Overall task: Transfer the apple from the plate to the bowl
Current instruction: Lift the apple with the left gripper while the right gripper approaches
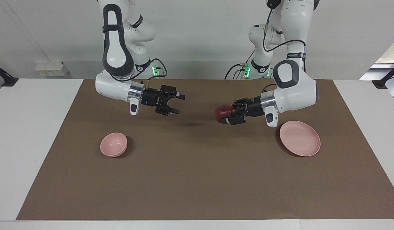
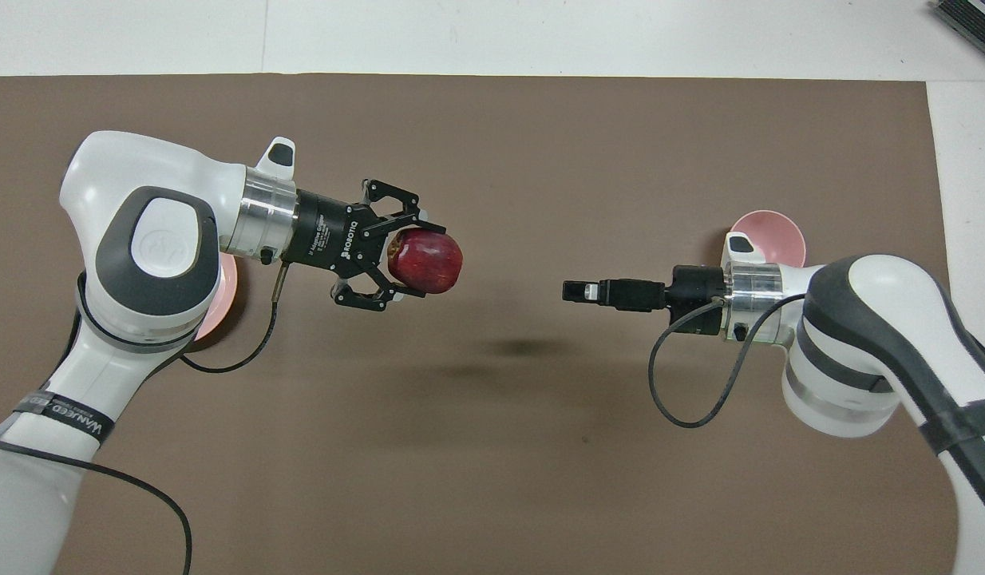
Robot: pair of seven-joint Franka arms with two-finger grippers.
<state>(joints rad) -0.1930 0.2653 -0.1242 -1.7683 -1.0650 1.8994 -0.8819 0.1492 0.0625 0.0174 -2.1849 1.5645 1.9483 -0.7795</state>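
The left gripper is holding the apple pinched between closed fingers, over bare mat with the empty plate below its wrist. The right gripper is waiting spread open, facing it, over mat near the empty bowl. The round apple is likely to slip and roll away if the handover releases early.

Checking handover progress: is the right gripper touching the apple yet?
Apart. The facing view shows bare mat between the right gripper and the apple, which the left gripper holds.
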